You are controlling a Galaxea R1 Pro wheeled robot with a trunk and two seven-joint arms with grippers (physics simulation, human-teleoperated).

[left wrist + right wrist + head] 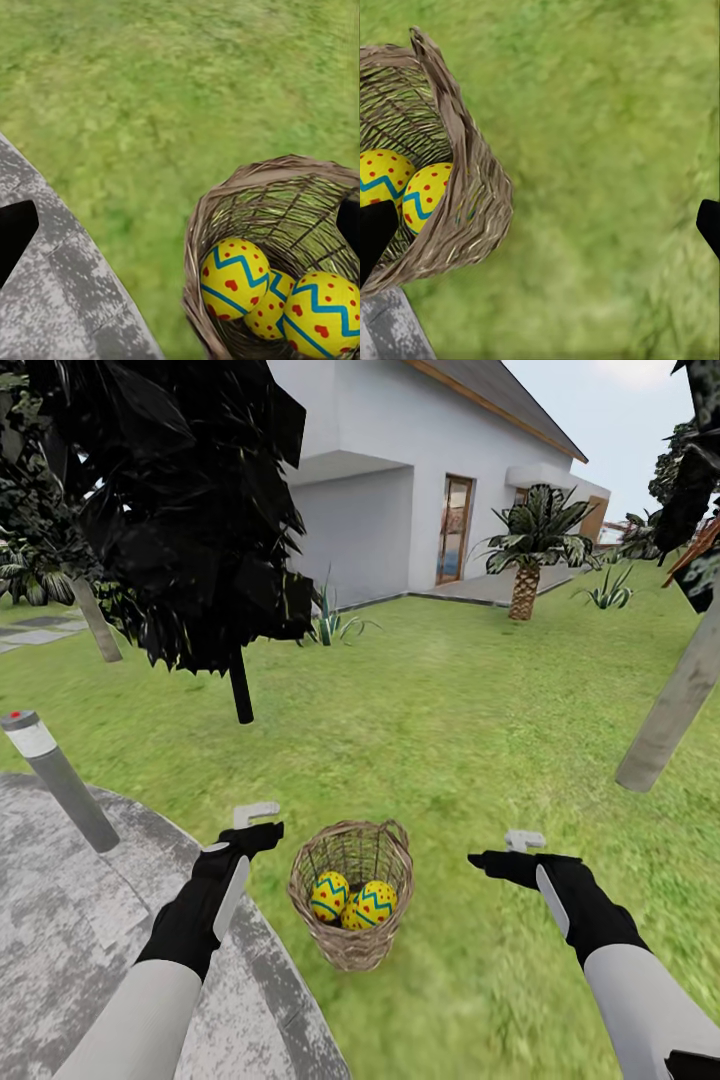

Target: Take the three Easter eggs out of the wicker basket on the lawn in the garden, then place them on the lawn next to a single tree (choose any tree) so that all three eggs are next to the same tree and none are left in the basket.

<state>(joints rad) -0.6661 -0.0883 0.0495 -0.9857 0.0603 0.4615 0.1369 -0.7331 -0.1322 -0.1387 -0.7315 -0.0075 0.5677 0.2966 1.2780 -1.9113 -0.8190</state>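
The wicker basket [351, 935] stands on the lawn [450, 710] at the patio's edge, between my two arms. Yellow Easter eggs [329, 895] with blue zigzags and red dots lie in it. The left wrist view shows three eggs [234, 277] packed together in the basket [225, 202]; in the right wrist view two eggs [426, 196] show behind the basket's wall [472, 202]. My left gripper [262, 823] hovers open just left of the basket. On the basket's other side my right gripper [510, 850] is open. A pale tree trunk [675, 705] rises at the right.
A round grey stone patio [90, 940] with a grey bollard [60, 780] lies at the left. A dark conifer [241, 695] stands ahead, with another pale trunk [95, 620] far left. A palm [523, 590] and a white house [400, 490] lie behind open grass.
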